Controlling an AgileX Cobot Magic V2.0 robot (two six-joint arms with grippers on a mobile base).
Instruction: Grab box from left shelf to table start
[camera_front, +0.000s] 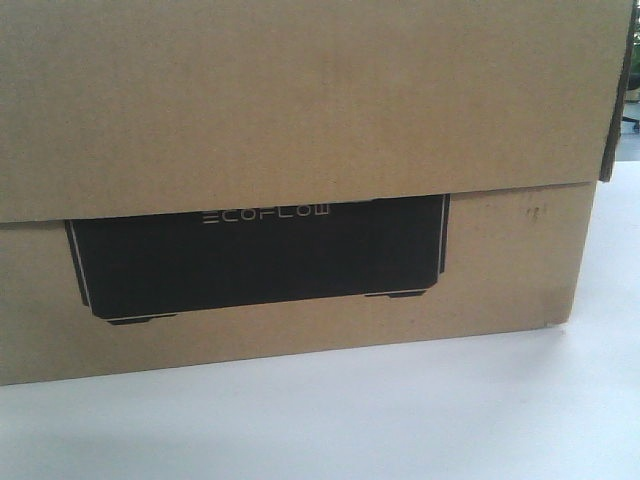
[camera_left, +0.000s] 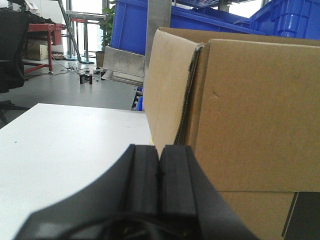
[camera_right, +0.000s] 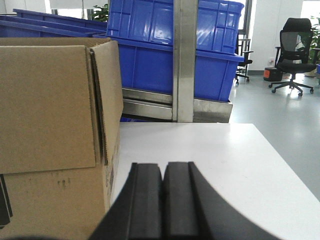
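A: Where does the box sit?

B: On the table, its ECOFLOW panel facing the front camera, bottom edge flat on the white top. A strip of bare table lies in front of it.

A: And the left gripper?

B: Clenched, pads pressed together, nothing between them. The box's corner edge stands just ahead and to its right; open table spreads to its left, out to the far edge.

A: The right gripper?

B: Also closed and empty. The box's side flap is close on its left, bare table ahead and to its right. Beyond the table's far edge stand the left shelf and blue bins.
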